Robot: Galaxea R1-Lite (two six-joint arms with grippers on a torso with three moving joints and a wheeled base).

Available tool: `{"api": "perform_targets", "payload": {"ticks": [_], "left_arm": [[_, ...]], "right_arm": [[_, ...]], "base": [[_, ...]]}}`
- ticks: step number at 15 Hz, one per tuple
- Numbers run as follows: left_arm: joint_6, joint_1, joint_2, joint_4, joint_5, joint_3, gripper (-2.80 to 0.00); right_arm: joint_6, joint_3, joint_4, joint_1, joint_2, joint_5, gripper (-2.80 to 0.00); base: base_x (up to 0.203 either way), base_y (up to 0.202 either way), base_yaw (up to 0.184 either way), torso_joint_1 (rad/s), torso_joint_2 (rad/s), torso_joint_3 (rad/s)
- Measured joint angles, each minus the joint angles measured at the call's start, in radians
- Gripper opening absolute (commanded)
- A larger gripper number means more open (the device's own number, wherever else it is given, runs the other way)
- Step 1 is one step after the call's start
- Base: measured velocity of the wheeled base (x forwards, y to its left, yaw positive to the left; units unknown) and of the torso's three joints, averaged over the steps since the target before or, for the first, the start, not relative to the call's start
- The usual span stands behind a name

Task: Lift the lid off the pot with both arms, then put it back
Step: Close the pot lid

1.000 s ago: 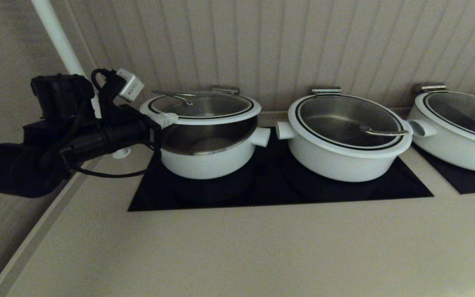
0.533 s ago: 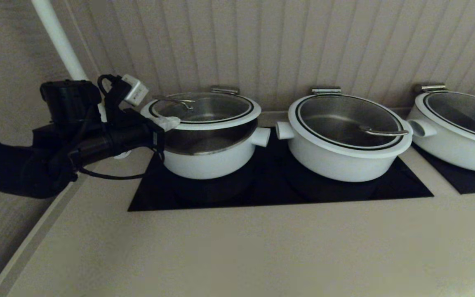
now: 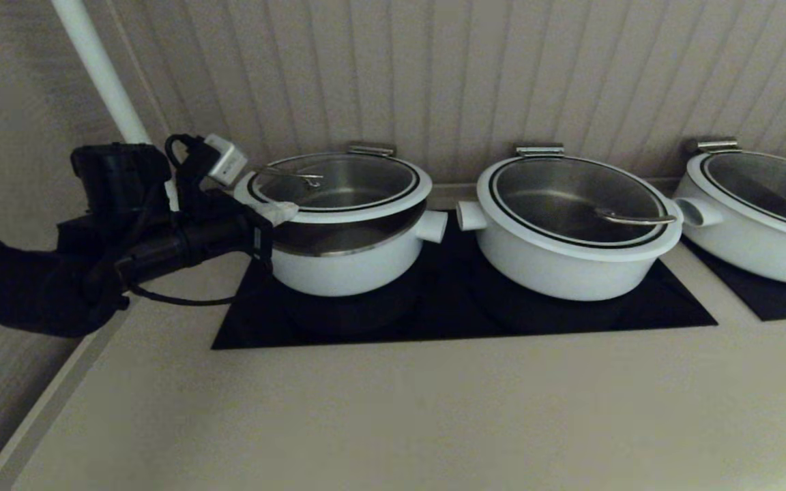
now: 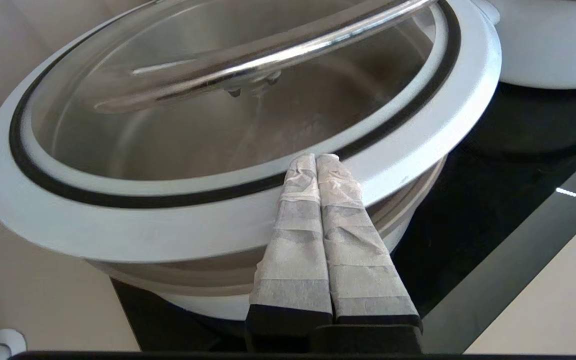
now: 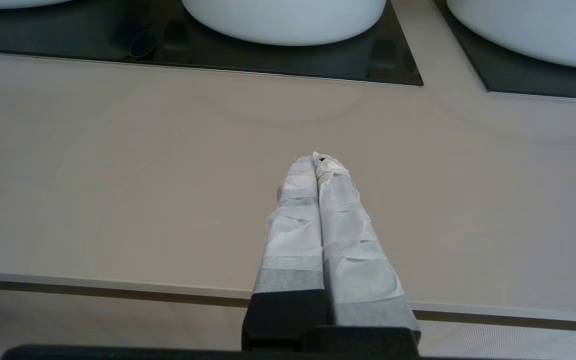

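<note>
- Right tool: parked low at the near edge of the counter, taped fingers pressed together on nothing; out of the head view.
- Counter: beige surface with a black inset panel carrying two of the pots.
- Left tool: reaches in from the left at the near-left rim of the lid. Its taped fingers are clenched flat against each other, tips lying over the white rim. Whether they pinch the rim or only rest on it cannot be told. Against the view a second ago, the arm sits slightly lower and further in.
- Lid: glass, white rim, black inner ring, steel loop handle. It is tilted, raised at the near-left, with a gap of steel wall showing beneath. The gap is narrower than a second ago; the lid has come down toward the pot.
- Pot: white, on the left of the black panel, stub handle pointing right; unmoved.
- Middle pot: wider, lidded, unchanged.
- Third pot: at the far right on a second black panel, unchanged.
- Wall: ribbed panelling behind the pots.
</note>
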Motion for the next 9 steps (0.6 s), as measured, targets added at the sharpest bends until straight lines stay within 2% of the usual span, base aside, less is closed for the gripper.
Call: {"api": "perform_targets", "payload": {"ticks": [9], "left_arm": [[0.001,0.0,-0.019,-0.048,-0.001,0.086,-2.8]], "right_arm": [[0.0,0.0,0.0,0.0,0.0,0.0,-2.8]], "base": [[0.0,0.0,0.0,0.0,0.0,0.0]]}}
